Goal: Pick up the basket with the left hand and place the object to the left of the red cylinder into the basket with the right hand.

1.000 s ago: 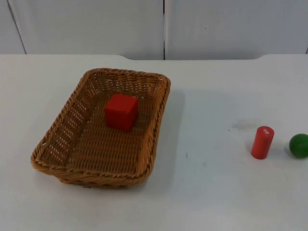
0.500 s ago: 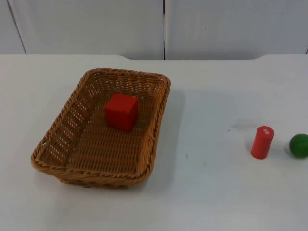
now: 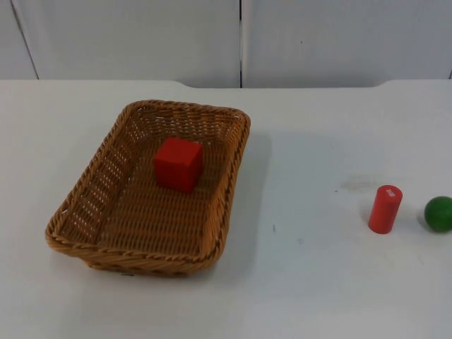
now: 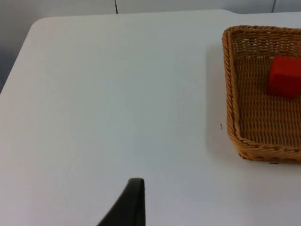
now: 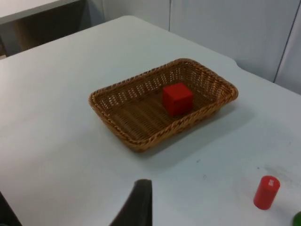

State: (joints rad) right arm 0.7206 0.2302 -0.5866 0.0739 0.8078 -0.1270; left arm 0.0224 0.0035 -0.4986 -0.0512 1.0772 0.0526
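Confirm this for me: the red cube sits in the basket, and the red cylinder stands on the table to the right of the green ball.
One detail is wrong. The red cube does sit in the basket, but the red cylinder stands to the left of the green ball, not to its right. The top view shows this.

Even, bright light; the brown woven wicker basket (image 3: 152, 189) casts a soft shadow toward the red cylinder (image 3: 385, 209).
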